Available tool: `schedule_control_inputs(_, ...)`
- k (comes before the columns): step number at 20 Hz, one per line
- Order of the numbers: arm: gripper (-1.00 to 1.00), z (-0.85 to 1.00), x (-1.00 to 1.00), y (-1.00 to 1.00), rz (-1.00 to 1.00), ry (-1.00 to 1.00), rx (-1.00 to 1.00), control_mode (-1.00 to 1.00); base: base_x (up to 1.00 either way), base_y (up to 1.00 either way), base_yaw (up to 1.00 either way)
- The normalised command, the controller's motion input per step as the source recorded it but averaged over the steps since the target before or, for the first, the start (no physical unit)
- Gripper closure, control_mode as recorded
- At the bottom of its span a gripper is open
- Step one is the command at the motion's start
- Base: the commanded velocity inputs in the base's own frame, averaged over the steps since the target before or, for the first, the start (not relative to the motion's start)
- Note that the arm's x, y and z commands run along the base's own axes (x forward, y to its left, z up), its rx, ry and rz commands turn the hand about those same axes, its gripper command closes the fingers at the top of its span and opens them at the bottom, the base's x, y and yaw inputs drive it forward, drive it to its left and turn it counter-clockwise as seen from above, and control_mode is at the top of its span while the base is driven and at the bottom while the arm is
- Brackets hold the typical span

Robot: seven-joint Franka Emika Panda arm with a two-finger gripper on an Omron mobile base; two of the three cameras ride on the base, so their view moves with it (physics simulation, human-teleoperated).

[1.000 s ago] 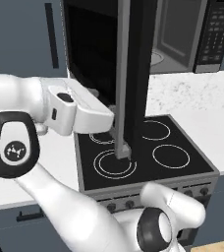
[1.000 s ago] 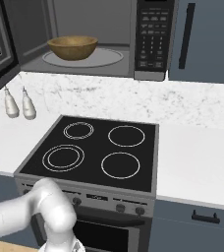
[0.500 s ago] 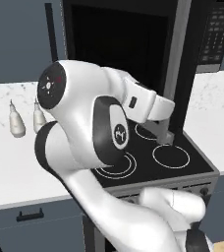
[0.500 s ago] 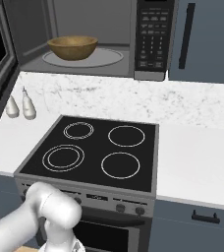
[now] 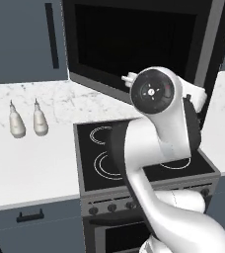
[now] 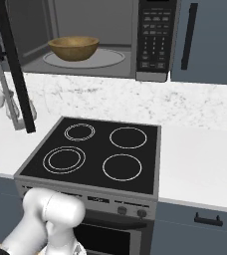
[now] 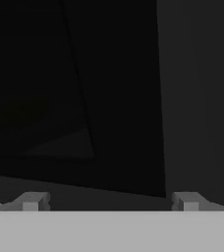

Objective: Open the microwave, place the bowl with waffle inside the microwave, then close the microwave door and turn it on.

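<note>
The microwave (image 6: 135, 30) stands open above the counter. The brown bowl (image 6: 74, 47) sits inside on the round glass turntable (image 6: 110, 59); its contents are hidden by the rim from this angle. The microwave door (image 5: 134, 44) is swung out, its dark glass facing the left base view and its edge (image 6: 13, 64) standing at the left in the right base view. My gripper (image 7: 109, 202) is open, with nothing between its fingertips (image 7: 33, 201), and it looks straight at the door's dark glass from close up.
The black four-ring stovetop (image 6: 100, 154) lies under the microwave. Two white bottles (image 5: 28, 123) stand on the marble counter to its left. A blue-grey cabinet door with a black handle (image 6: 187, 35) is right of the keypad (image 6: 153, 35). My arm's elbow (image 5: 156, 91) rises over the stove.
The door's edge has come further right into the right base view, toward the cavity. My arm has swung from the left across the stove to the door's outer side.
</note>
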Motion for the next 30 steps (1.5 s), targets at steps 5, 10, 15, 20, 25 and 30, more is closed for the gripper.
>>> schedule_control_inputs(5, -1.0, -0.04, 0.37, -0.34, 0.09, -0.08, 0.0, -1.0, 0.0, 0.0, 0.0)
schedule_control_inputs(10, -1.0, 0.0, 0.46, -0.04, 0.0, -0.04, 0.0, -1.0, 0.0, 0.0, 0.0)
schedule_control_inputs(15, -1.0, 0.0, 0.55, -0.19, 0.0, 0.0, 0.01, -1.0, 0.0, 0.0, 0.0)
schedule_control_inputs(20, -1.0, 0.0, 0.61, -0.23, 0.0, -0.02, 0.02, -1.0, 0.0, 0.0, 0.0)
schedule_control_inputs(25, -1.0, 0.0, 0.58, -0.26, 0.02, -0.05, 0.02, -1.0, 0.0, 0.0, 0.0)
schedule_control_inputs(30, -1.0, 0.0, 0.52, -0.47, 0.12, -0.07, 0.01, -1.0, 0.0, 0.0, 0.0)
